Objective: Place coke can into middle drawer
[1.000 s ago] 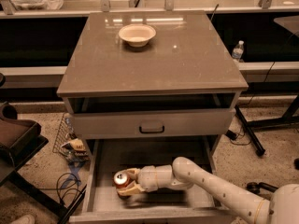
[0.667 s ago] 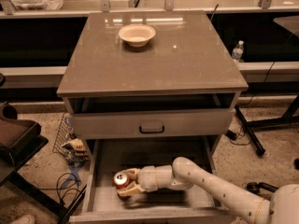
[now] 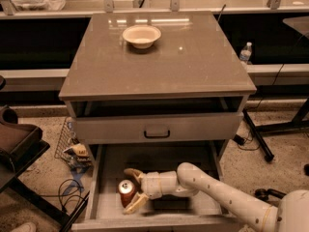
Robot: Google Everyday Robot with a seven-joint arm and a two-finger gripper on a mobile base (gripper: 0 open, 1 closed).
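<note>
Coke can is stood upright on middle drawer floor, nr front-left corner. Hand is spread wide either side of it (no squeeze seen), so can is judged self-supporting.

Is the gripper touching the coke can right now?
Cannot tell. The camera view shows the gripper, fingers open, straddling the coke can in the middle drawer; the lower finger meets its outline, but neither contact nor gap is plain.

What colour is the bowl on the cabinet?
Cream bowl, camera view; gripper by coke can in drawer.
</note>
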